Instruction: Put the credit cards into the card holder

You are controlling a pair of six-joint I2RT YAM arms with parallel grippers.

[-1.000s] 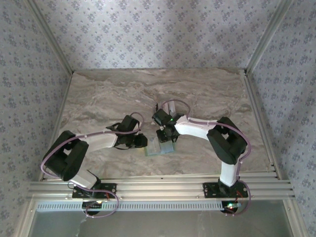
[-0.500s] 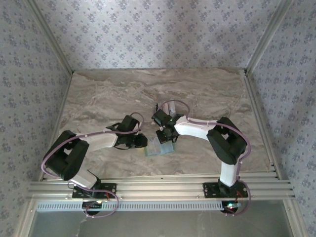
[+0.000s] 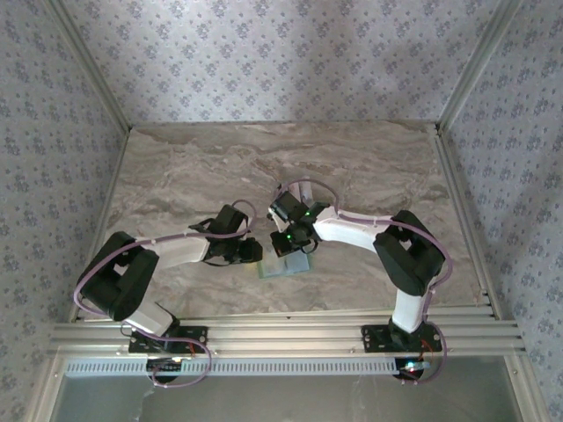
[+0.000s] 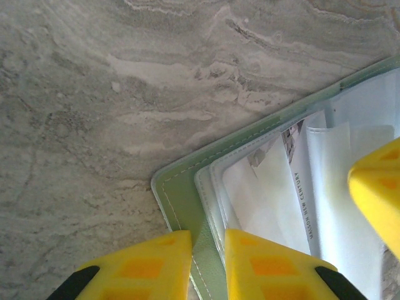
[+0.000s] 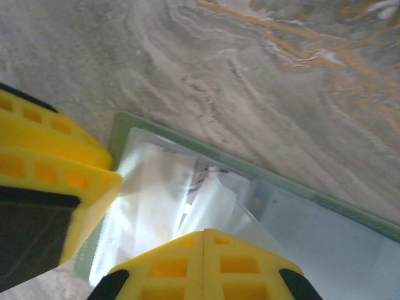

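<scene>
Overhead, I see the card holder [image 3: 286, 266] lying open at the table's [image 3: 176, 176] 6 o'clock, left gripper [image 3: 250, 251] at its 9 o'clock, right gripper [image 3: 296, 247] at 12. Left wrist: jaws pinch its green edge. Right wrist: fingers [image 5: 169, 262] clenched together over clear pockets [image 5: 150, 187].

The holder [image 3: 287, 267] lies on the surface [image 3: 378, 167], toward the front, between the two arms. The left end effector [image 3: 256, 253] sits at its left corner (the edge runs between the fingers [image 4: 150, 262]). The right end effector [image 3: 296, 249] is over its rear edge, just right of the left one.
</scene>
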